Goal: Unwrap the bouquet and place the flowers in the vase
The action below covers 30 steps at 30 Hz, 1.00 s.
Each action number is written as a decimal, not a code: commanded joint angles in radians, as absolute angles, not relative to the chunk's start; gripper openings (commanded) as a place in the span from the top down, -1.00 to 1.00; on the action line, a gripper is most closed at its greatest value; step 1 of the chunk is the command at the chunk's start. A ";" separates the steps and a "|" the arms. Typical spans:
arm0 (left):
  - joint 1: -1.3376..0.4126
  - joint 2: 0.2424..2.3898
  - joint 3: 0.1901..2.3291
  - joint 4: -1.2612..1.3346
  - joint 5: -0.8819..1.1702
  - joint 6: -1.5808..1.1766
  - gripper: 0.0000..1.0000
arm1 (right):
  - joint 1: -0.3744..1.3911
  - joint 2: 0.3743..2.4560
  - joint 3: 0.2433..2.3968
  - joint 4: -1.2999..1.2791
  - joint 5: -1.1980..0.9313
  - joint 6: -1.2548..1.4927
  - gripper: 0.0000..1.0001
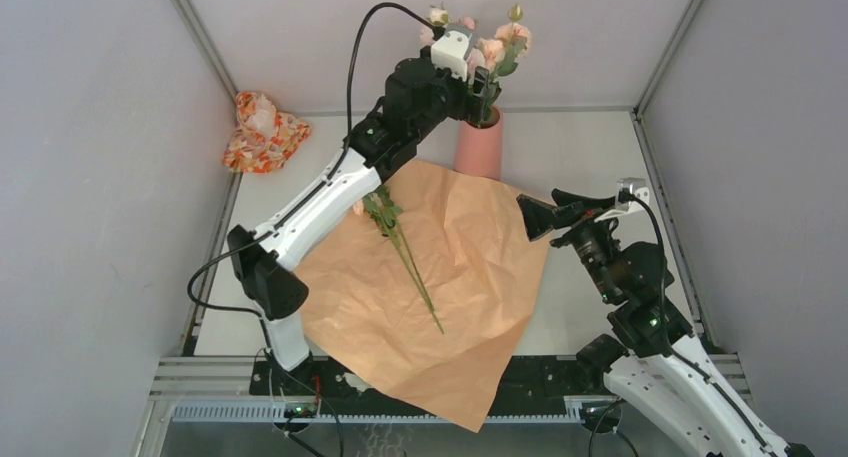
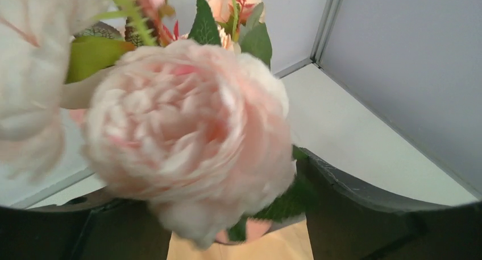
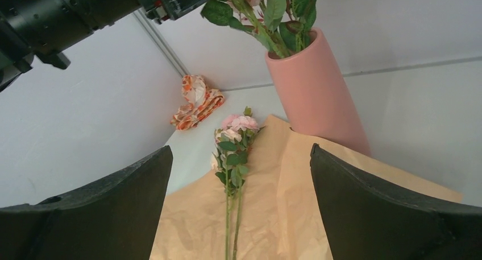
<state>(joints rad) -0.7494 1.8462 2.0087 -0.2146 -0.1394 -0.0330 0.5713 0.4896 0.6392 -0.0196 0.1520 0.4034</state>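
Grey walls enclose a white table [image 1: 590, 157], where a floral-patterned bundle [image 1: 262, 132] lies far left and loose flowers [image 1: 405, 247] rest on the spread tan paper [image 1: 460, 297]. Behind the paper the vase [image 1: 478, 149] stands upright holding several blooms [image 1: 500, 42], with the left gripper [image 1: 482, 85] among their stems, its fingers [image 2: 364, 214] parted. The right gripper [image 1: 537, 214] hovers at the paper's right edge, its jaws wide and empty.

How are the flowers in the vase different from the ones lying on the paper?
The vase flowers stand upright, stems inside the vase; the loose flowers lie flat on the paper, stems exposed. The vase flowers form a fuller bunch; the loose flowers are just a couple of stems. Both have pink blooms and green leaves.
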 commanded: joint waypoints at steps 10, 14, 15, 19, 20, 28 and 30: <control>-0.818 1.348 1.586 -0.132 -0.301 -0.067 -0.63 | 0.652 0.479 0.632 0.020 0.155 0.427 -0.99; -0.822 1.229 1.486 -0.134 -0.337 -0.071 -0.68 | 0.670 0.507 0.632 0.052 0.170 0.416 -0.99; -0.823 1.204 1.468 -0.145 -0.350 -0.071 -0.68 | 0.673 0.515 0.631 0.059 0.170 0.415 -0.99; -0.823 1.101 1.373 -0.149 -0.389 -0.084 -0.68 | 0.677 0.552 0.638 0.079 0.162 0.416 -0.99; -0.822 1.073 1.339 -0.142 -0.400 -0.086 -0.68 | 0.679 0.564 0.643 0.080 0.160 0.414 -0.99; -0.823 0.948 1.266 -0.188 -0.482 -0.101 -0.67 | 0.706 0.625 0.655 0.096 0.161 0.421 -0.99; -0.823 0.902 1.233 -0.201 -0.525 -0.131 -0.67 | 0.725 0.647 0.654 0.105 0.168 0.416 -0.99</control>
<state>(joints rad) -0.8188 0.9848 1.2675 -0.1917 -0.4366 -0.0814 0.6941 0.6239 0.6308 0.0338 0.1589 0.4122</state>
